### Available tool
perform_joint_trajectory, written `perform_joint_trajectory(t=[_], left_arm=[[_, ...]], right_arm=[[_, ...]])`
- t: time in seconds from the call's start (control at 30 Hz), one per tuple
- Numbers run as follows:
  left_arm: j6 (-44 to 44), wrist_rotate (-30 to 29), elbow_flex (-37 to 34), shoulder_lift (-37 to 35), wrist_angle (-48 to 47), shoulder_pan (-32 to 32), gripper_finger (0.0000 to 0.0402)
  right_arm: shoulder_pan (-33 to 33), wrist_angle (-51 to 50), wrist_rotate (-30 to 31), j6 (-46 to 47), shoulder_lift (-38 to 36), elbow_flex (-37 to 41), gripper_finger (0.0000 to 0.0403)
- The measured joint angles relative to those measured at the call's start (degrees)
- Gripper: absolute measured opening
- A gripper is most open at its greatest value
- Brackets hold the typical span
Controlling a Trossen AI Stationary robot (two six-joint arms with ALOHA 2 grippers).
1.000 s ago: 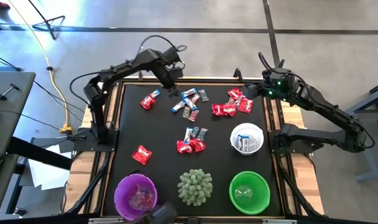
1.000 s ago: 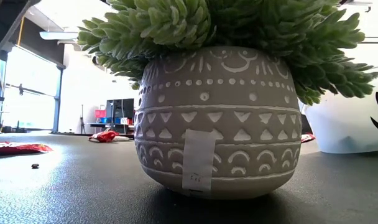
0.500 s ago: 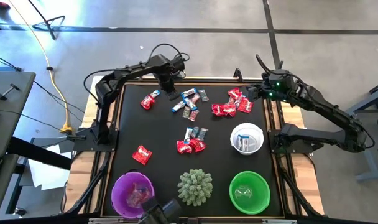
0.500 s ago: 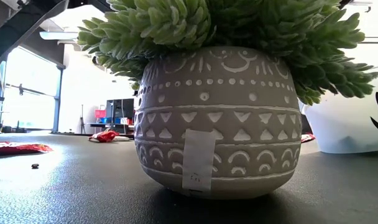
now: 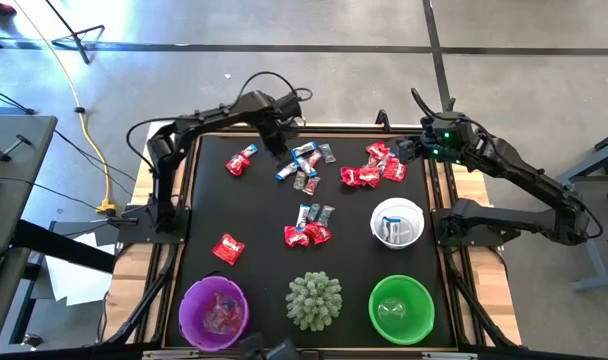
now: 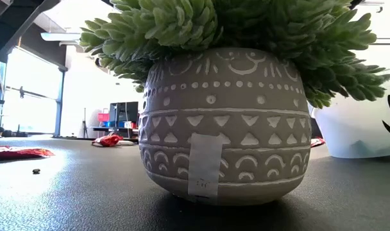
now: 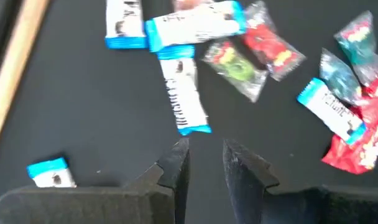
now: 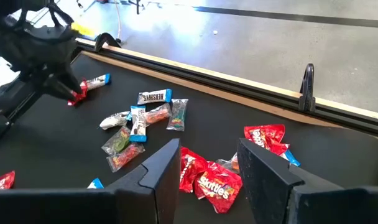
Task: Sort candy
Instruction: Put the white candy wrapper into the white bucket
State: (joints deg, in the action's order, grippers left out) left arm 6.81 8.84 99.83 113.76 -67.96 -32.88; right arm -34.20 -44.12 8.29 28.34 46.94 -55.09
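Candy lies in groups on the black mat: a far-middle cluster (image 5: 304,165) of blue-and-white, red and greenish pieces, red packs (image 5: 374,168) at the far right, a mixed group (image 5: 309,228) in the middle, a pair (image 5: 241,160) at the far left and a lone red pack (image 5: 228,248). My left gripper (image 5: 277,148) hangs open, pointing down, just left of the far-middle cluster. In its wrist view the left gripper (image 7: 206,158) has bare mat between its fingers, close to a blue-and-white bar (image 7: 186,102). My right gripper (image 8: 207,168) waits open above the far right corner (image 5: 404,150).
Along the near edge stand a purple bowl (image 5: 216,310), a spiky green plant (image 5: 314,300) in a patterned pot (image 6: 224,122) and a green bowl (image 5: 401,308). A white bowl (image 5: 397,222) sits at the right. A wooden rim (image 8: 195,71) borders the far edge.
My left gripper has sunk toward the mat and shifted a little toward the far-middle candy cluster, tipping more steeply down. Its fingers have kept the same gap. No candy has moved.
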Motion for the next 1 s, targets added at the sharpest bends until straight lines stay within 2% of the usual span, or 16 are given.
perform_joint_trajectory(t=[0.17,0.37,0.6,0.7,0.87,1.0], left_arm=[[0.99,-0.36,-2.1,1.39,-0.11,0.78,0.0081],[1.38,-1.32,-8.7,1.32,0.29,-1.1,0.0081],[-0.47,-7.97,-14.21,1.35,0.86,-4.47,0.0081],[-1.75,-10.0,-14.65,1.34,2.44,-5.42,0.0081],[-4.21,-17.76,-14.64,1.35,6.2,-6.19,0.0081],[-7.77,-20.79,-14.64,1.35,6.99,-6.87,0.0081]], right_arm=[[0.0,-0.02,-0.19,-0.33,0.0,0.0,0.0154],[0.0,-0.07,-0.18,-0.33,0.0,-0.02,0.0154],[0.0,-0.05,-0.17,-0.2,0.0,-0.02,0.0154],[0.0,-0.04,-0.17,-0.15,0.0,-0.02,0.0154],[0.0,-0.04,-0.17,0.03,0.0,-0.02,0.0154],[0.0,-0.03,-0.15,0.27,0.0,-0.02,0.0154]])
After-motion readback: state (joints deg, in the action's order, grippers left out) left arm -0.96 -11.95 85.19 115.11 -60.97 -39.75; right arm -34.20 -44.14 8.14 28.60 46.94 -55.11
